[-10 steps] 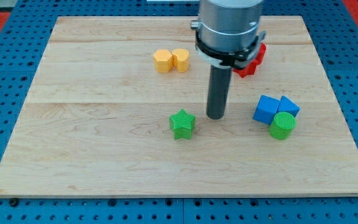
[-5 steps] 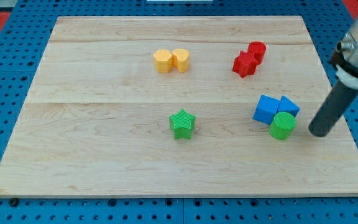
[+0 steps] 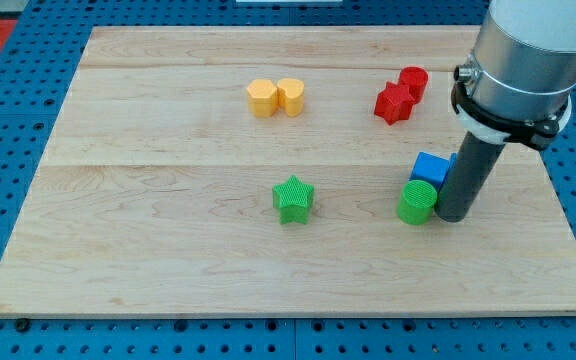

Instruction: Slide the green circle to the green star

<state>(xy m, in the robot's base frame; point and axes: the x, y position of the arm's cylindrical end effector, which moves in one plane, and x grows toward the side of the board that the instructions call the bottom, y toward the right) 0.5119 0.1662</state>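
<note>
My tip [image 3: 454, 215] stands on the worktop [image 3: 168, 250] just at the right side of the green circle [image 3: 417, 202], touching it or almost. There are no jaws, only the rod. The green star [image 3: 293, 199] lies well apart near the view's middle. A blue block [image 3: 430, 168] sits just behind the circle. 2 yellow blocks [image 3: 276, 97] and 2 red blocks [image 3: 401, 95] lie near the view's top.

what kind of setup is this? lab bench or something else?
Likely a robotics lab tabletop: a wooden board on blue pegboard, small coloured blocks like the green star, and my tip beside the green circle.
</note>
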